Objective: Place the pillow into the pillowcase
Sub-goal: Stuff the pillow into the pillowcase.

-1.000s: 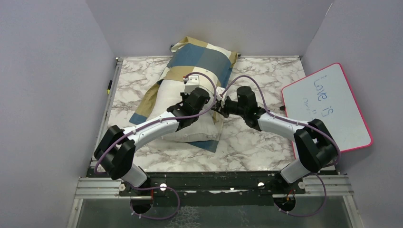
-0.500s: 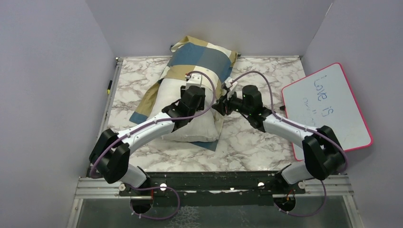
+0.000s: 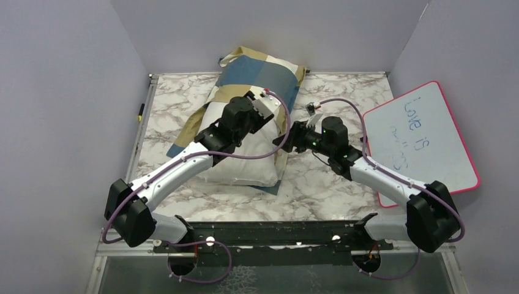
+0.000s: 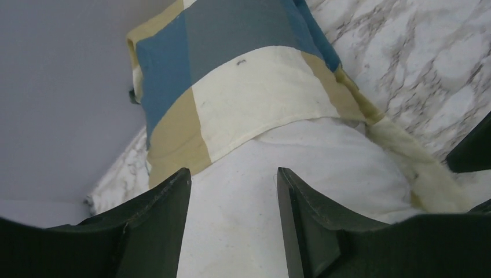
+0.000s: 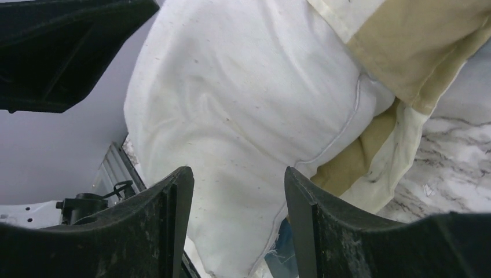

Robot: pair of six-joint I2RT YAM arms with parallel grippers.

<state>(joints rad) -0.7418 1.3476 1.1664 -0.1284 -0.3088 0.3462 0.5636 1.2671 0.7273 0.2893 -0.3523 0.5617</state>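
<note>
The off-white pillow [image 3: 245, 168] lies on the marble table, its far half inside the blue, tan and cream pillowcase [image 3: 257, 70]. Its near half is bare. My left gripper [image 3: 245, 113] hovers over the pillow just short of the pillowcase's hem. In the left wrist view it [image 4: 233, 179] is open, with white pillow [image 4: 324, 156] below and the pillowcase [image 4: 231, 35] ahead. My right gripper [image 3: 287, 139] is at the pillow's right edge. In the right wrist view it [image 5: 237, 176] is open, facing the pillow [image 5: 231, 87], with the pillowcase's loose edge [image 5: 417, 52] to the right.
A pink-rimmed whiteboard [image 3: 422, 138] lies at the table's right edge, partly overhanging it. A small yellow-and-black pen [image 3: 141, 111] sits on the left rail. Grey walls close in the back and both sides. Bare marble table [image 3: 343, 184] shows beside the pillow.
Both grippers have gone from shut to open. The left one moved farther along the pillow toward the pillowcase; the right one rose a little, staying by the pillow's right edge.
</note>
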